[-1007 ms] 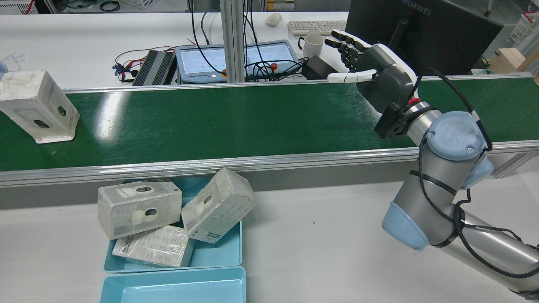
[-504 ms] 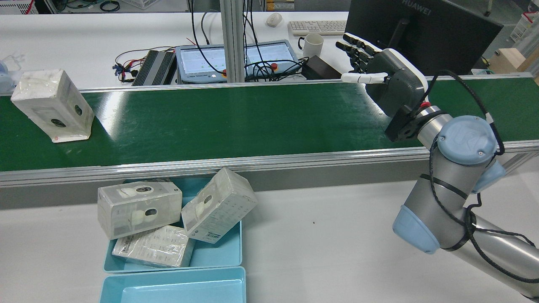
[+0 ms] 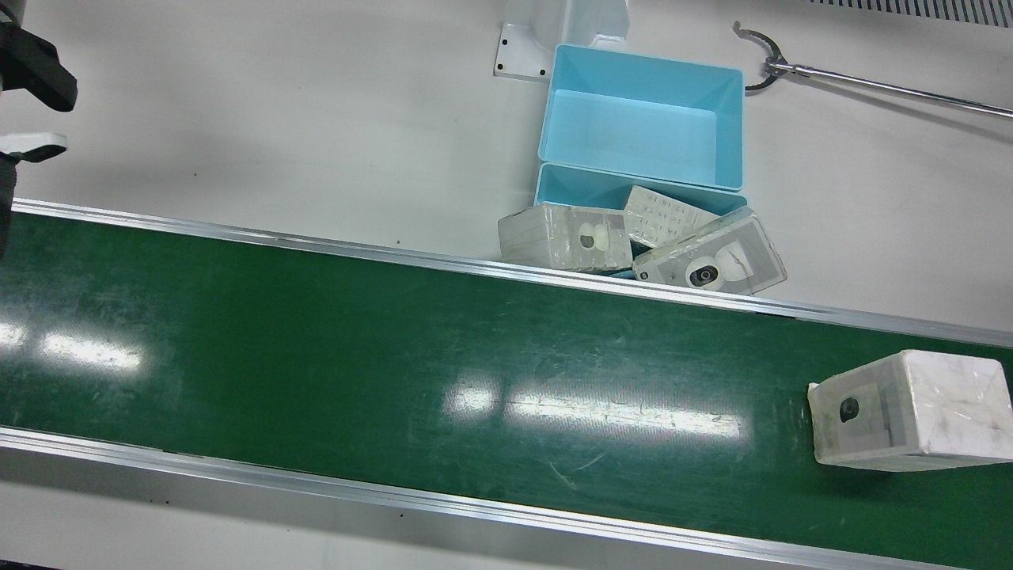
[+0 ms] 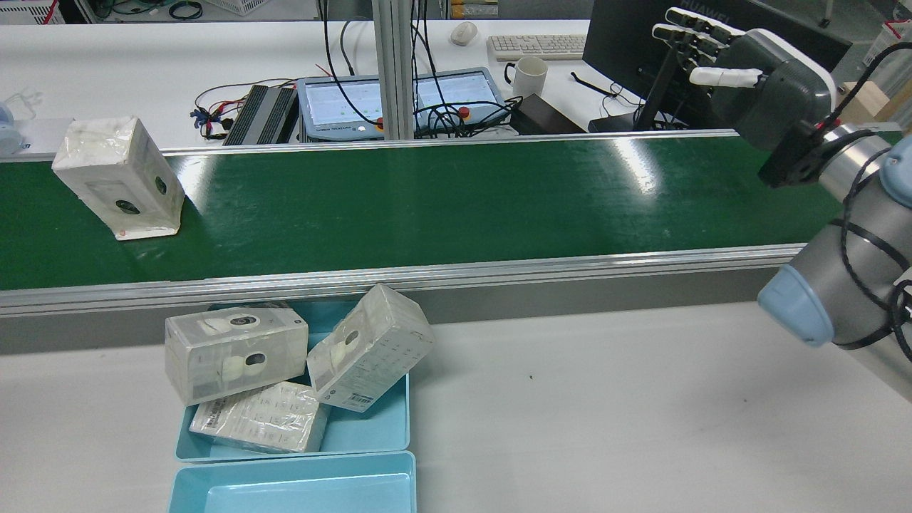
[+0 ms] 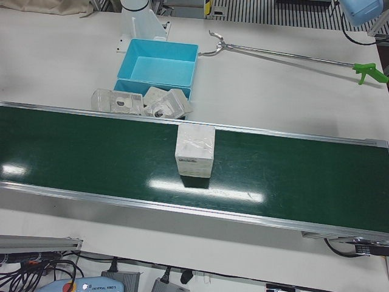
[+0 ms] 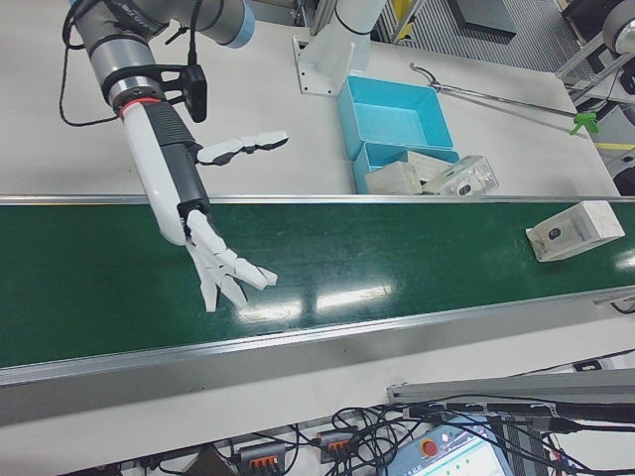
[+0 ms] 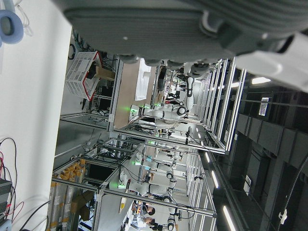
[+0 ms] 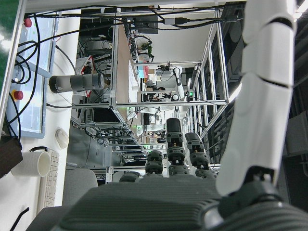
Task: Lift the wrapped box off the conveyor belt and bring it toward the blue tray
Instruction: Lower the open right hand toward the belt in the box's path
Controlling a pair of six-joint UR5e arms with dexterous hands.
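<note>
A white wrapped box (image 4: 117, 178) stands on the green conveyor belt (image 4: 456, 192) at its left end in the rear view; the same box (image 3: 910, 408) is at the right end in the front view, and this box (image 5: 195, 149) sits mid-belt in the left-front view. Two blue trays lie on the white table in front of the belt: the nearer tray (image 4: 402, 427) holds other boxes, the outer tray (image 4: 285, 484) holds none. My right hand (image 4: 755, 78) hovers open above the belt's far right, far from the box, fingers spread (image 6: 213, 248). My left hand (image 7: 192, 29) shows only in its own view, holding nothing.
Three wrapped boxes (image 4: 235, 353) are piled in and over the nearer tray. A long reach tool with a green handle (image 5: 292, 55) lies on the table beyond the trays. Behind the belt are a tablet (image 4: 399, 100), a mug (image 4: 529, 75), a keyboard and a monitor.
The box has ridden the belt to the right in the rear view. My right hand has swung right and up, away from the belt's middle, still open.
</note>
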